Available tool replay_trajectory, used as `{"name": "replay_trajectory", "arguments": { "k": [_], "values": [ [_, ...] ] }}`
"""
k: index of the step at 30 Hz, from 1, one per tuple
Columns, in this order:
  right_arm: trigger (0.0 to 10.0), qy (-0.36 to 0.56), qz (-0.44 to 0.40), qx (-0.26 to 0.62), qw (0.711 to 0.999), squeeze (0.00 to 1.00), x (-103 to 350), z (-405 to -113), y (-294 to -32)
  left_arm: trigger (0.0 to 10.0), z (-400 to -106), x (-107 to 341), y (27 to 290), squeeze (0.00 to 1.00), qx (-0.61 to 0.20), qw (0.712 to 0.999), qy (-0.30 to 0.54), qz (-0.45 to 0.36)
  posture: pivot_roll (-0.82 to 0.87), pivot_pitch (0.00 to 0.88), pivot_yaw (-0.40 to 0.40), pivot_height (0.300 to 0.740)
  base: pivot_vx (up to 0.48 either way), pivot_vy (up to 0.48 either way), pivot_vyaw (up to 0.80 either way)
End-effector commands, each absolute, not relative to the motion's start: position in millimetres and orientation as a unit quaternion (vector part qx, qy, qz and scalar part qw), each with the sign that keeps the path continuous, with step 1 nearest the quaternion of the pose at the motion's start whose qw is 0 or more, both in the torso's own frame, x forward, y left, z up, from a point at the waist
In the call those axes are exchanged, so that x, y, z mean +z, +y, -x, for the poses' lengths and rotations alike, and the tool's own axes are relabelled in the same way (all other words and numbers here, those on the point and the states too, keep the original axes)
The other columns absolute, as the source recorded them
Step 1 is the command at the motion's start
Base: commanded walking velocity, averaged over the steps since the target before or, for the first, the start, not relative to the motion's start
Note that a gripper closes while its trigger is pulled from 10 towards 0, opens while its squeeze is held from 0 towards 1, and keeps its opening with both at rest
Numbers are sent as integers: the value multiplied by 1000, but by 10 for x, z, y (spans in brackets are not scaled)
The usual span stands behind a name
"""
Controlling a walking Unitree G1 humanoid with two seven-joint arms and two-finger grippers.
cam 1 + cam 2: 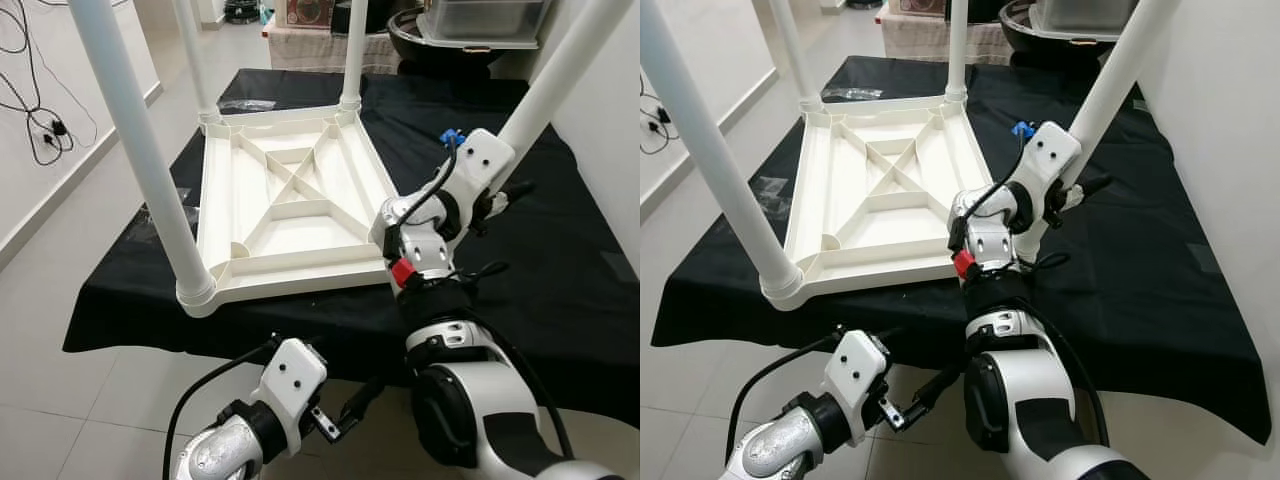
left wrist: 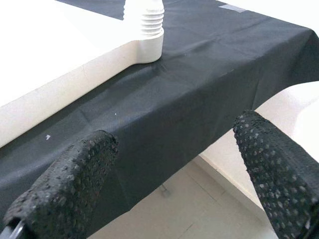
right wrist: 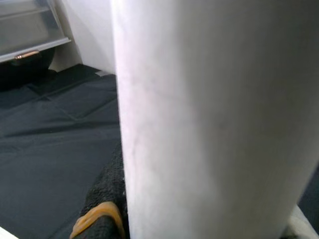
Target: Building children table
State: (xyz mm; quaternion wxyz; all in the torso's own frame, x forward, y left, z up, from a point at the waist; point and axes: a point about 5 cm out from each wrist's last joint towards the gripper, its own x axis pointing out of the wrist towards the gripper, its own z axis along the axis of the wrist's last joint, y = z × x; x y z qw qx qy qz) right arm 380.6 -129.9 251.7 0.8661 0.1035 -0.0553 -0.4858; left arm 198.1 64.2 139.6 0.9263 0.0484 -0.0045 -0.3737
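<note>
— What sort of place am I seeing?
— I see a home: pale tiled floor (image 1: 60, 420), white walls (image 1: 1230, 120), cables (image 1: 35, 110) trailing from a wall, a cloth-draped worktop (image 1: 560, 290), and a plastic storage box (image 1: 485, 20) behind.

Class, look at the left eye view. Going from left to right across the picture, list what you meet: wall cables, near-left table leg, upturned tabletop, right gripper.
Wall cables → near-left table leg → upturned tabletop → right gripper, shut on the tilted right-hand leg.

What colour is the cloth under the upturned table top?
Black, plain. The cloth shows best in the left eye view, under the white table top.
</note>
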Motion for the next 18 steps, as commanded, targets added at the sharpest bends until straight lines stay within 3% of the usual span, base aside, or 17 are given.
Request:
{"name": "replay_trajectory", "arguments": {
  "k": [1,8,15,17,18],
  "values": [
    [10000,-34,-77,-483,872,0,2315,-3797,-1286,10000,-1964,1330,637,0,-375,925,7,-54,88,131,3,740,0,0,0],
    [10000,-183,-67,-414,889,0,2829,-3804,-1231,10000,-1967,1324,629,0,-376,925,7,-54,84,123,2,740,0,0,0],
    [10000,-243,-73,-376,891,0,3040,-3765,-1225,10000,-1973,1323,625,0,-375,925,5,-54,83,119,-2,740,0,0,0],
    [10000,-237,-78,-342,906,0,3049,-3787,-1223,10000,-1986,1324,632,0,-371,927,7,-51,79,118,-5,740,0,0,0],
    [10000,-220,-102,-206,948,0,2994,-3847,-1174,10000,-2059,1364,668,0,-355,934,7,-38,80,116,-6,740,0,0,0]
  ]
}}
